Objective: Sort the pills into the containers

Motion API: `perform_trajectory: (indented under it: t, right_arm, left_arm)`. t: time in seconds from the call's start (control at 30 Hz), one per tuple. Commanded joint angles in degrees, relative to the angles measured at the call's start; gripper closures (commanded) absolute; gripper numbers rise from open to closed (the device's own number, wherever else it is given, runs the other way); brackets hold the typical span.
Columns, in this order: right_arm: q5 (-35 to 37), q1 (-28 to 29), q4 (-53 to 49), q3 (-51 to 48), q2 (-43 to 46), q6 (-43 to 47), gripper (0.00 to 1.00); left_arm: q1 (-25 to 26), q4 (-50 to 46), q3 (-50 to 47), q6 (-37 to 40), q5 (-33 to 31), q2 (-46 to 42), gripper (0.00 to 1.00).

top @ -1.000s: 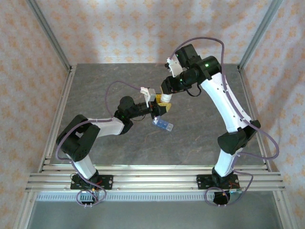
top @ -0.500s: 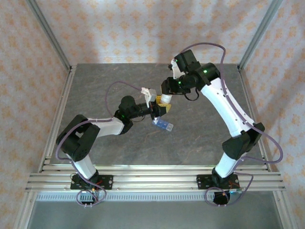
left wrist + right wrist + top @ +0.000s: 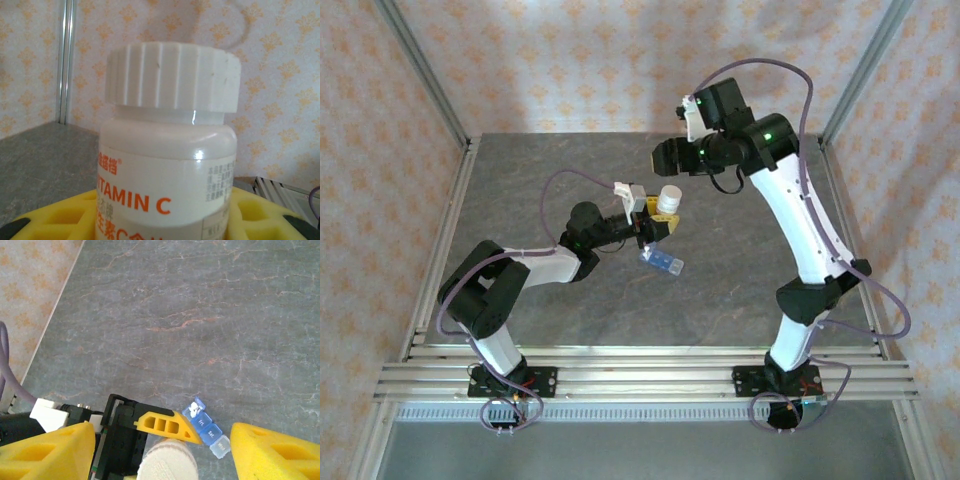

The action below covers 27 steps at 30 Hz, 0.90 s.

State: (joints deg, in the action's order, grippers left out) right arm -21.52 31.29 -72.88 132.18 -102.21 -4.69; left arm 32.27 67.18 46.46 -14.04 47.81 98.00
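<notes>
A white vitamin C bottle (image 3: 165,165) with its ribbed white cap (image 3: 172,75) on stands upright, my left gripper (image 3: 160,220) shut on its body with yellow fingers (image 3: 55,217) at both sides. From above, the bottle (image 3: 667,199) sits in the left gripper (image 3: 658,225) at mid-table. My right gripper (image 3: 665,160) hangs open above and behind it, touching nothing. In the right wrist view the right gripper (image 3: 162,432) looks down on the cap (image 3: 167,462). The blue pill box (image 3: 207,427) lies on the table beside the bottle, one end lid open with white pills (image 3: 193,407) inside. It also shows from above as the pill box (image 3: 663,263).
The grey marbled table (image 3: 740,290) has metal rails along its left edge (image 3: 445,240) and near edge (image 3: 640,375). Patterned walls close the back and sides. Purple cables loop off both arms.
My right gripper was down at the bottle cap; it has come off it and risen back and away, open. The left gripper still holds the capped bottle in place.
</notes>
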Motion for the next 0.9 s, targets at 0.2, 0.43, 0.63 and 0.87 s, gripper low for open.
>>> perform_trajectory:
  t: [0.2, 0.43, 0.63, 0.87]
  right_arm:
    - [-5.0, -0.4, -6.8, -4.5, 3.3, 18.6, 0.26]
    - [-5.0, -0.4, -8.5, -4.9, 2.6, 19.9, 0.28]
    - [-6.3, -0.4, -8.5, -5.1, 1.6, 19.7, 0.31]
    - [-6.3, -0.4, -8.4, -4.9, 0.6, 19.6, 0.35]
  left_arm:
    - [0.2, 2.9, 0.9, 0.4, 1.9, -2.1, 1.0]
    - [0.3, 2.8, 1.4, 0.2, 2.2, -2.0, 1.0]
    - [0.2, 2.7, 1.2, 0.3, 2.2, -2.2, 1.0]
    - [0.3, 2.8, 1.1, 0.2, 2.3, -2.5, 1.0]
